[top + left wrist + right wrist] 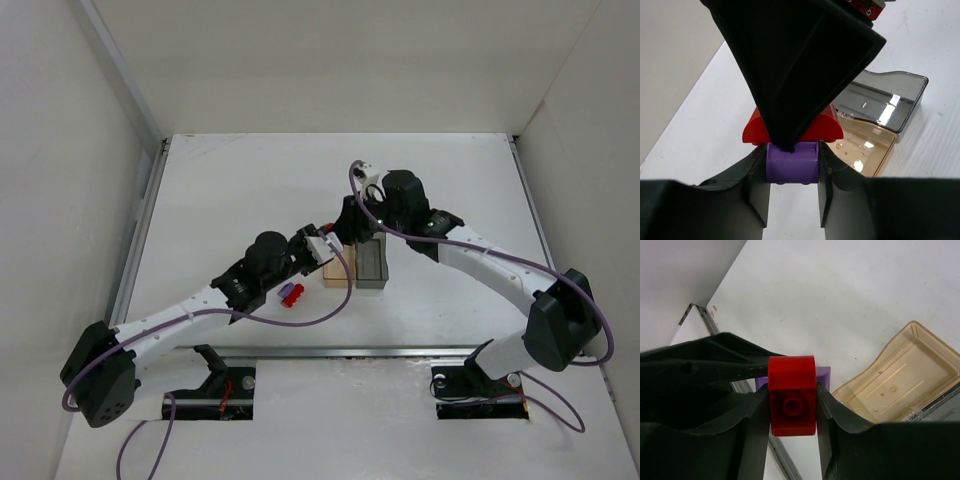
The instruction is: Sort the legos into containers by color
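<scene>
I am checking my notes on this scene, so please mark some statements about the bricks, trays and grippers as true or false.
1. The left gripper is shut on a purple brick. True.
2. The right gripper is open. False: it is shut on a red brick.
3. A brick lies in the tan tray. False: its visible floor is bare.
4. The grey tray stands beside the tan tray. True.
5. Loose bricks lie on the table. True.

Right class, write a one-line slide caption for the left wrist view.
Left gripper clamping a purple brick that touches a red brick; tan tray and grey tray behind.
</scene>
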